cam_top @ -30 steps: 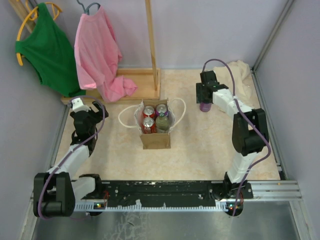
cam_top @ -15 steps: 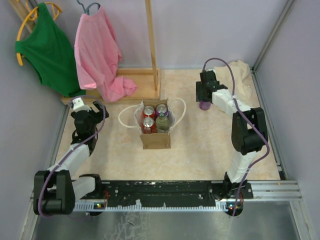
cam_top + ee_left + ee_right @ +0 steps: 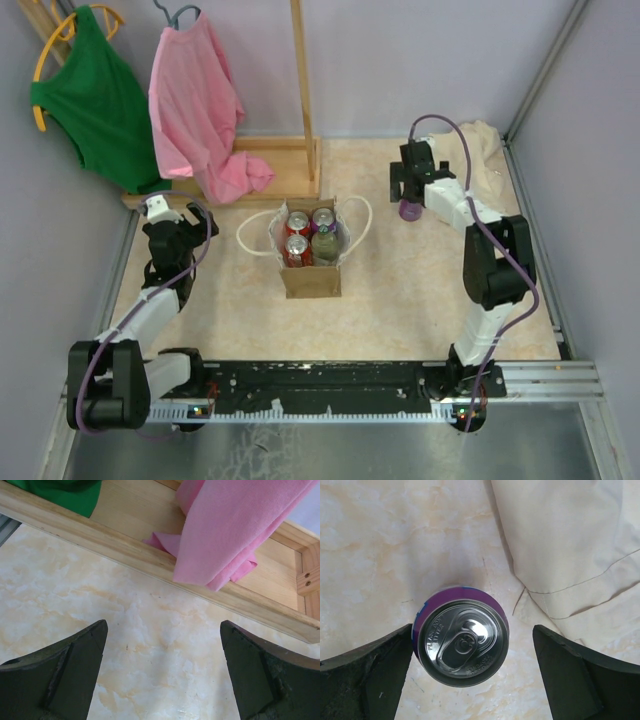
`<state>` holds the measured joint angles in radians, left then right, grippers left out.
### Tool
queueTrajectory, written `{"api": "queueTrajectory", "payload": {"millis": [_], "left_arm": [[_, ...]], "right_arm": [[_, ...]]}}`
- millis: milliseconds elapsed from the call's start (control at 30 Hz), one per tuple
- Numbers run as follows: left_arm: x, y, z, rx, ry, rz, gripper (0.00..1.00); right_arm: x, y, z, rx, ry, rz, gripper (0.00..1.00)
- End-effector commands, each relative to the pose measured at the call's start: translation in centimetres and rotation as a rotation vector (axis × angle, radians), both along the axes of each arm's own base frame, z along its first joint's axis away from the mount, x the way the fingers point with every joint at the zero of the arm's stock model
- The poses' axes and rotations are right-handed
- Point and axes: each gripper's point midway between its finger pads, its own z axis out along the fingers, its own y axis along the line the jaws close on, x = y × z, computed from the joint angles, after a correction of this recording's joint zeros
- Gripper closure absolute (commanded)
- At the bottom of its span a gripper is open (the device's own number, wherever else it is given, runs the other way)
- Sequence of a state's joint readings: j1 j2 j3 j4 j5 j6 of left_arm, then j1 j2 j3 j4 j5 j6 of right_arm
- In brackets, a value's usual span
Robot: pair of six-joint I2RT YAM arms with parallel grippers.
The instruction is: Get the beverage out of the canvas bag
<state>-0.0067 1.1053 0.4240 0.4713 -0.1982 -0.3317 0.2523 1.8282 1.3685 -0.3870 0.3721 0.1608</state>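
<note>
The canvas bag [image 3: 310, 272] stands mid-table, tan with white loop handles, and holds several cans, two red [image 3: 297, 247] and one purple-topped, and a greenish bottle. A purple beverage can [image 3: 408, 211] [image 3: 462, 642] stands upright on the table at the far right, outside the bag. My right gripper [image 3: 410, 188] [image 3: 473, 632] is open right above it, its fingers either side of the can: the can sits close to the left finger, with a clear gap to the right one. Far to the left of the bag, my left gripper [image 3: 172, 222] [image 3: 164, 627] is open over bare table.
A beige cloth [image 3: 482, 148] [image 3: 570, 540] lies just beyond the purple can in the far right corner. A wooden rack base [image 3: 275, 162] [image 3: 125, 550] runs along the back left, with a pink garment [image 3: 195, 100] [image 3: 235, 525] and a green one [image 3: 95, 95] hanging over it.
My right gripper's jaws have spread wide and let go of the purple can, which now stands on the table. The left arm has not moved.
</note>
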Motion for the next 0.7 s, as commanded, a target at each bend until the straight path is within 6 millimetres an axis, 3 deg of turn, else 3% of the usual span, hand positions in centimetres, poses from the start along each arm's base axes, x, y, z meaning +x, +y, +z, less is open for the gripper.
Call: {"api": "queueTrajectory", "payload": {"millis": [0, 167, 267, 400, 533, 667], "left_arm": [[0.6, -0.2, 1.9, 0.007, -0.048, -0.013, 0.0], [0.7, -0.1, 2.0, 0.009, -0.049, -0.01, 0.0], [0.7, -0.1, 2.0, 0.011, -0.048, -0.008, 0.0], [0.9, 0.0, 1.9, 0.014, -0.046, -0.003, 0.0], [0.9, 0.0, 1.9, 0.013, -0.045, -0.005, 0.0], [0.8, -0.1, 1.8, 0.014, -0.043, -0.008, 0.0]], "right_arm": [[1.5, -0.8, 7.2, 0.012, -0.191, -0.058, 0.01], [0.4, -0.3, 16.2, 0.056, -0.382, -0.039, 0.03], [-1.5, 1.7, 22.4, 0.042, -0.51, 0.035, 0.03], [-4.7, 6.0, 28.3, 0.034, -0.611, 0.166, 0.04], [-7.8, 11.7, 29.9, 0.075, -0.616, 0.331, 0.09], [-10.7, 17.7, 27.7, 0.076, -0.536, 0.495, 0.12]]}}
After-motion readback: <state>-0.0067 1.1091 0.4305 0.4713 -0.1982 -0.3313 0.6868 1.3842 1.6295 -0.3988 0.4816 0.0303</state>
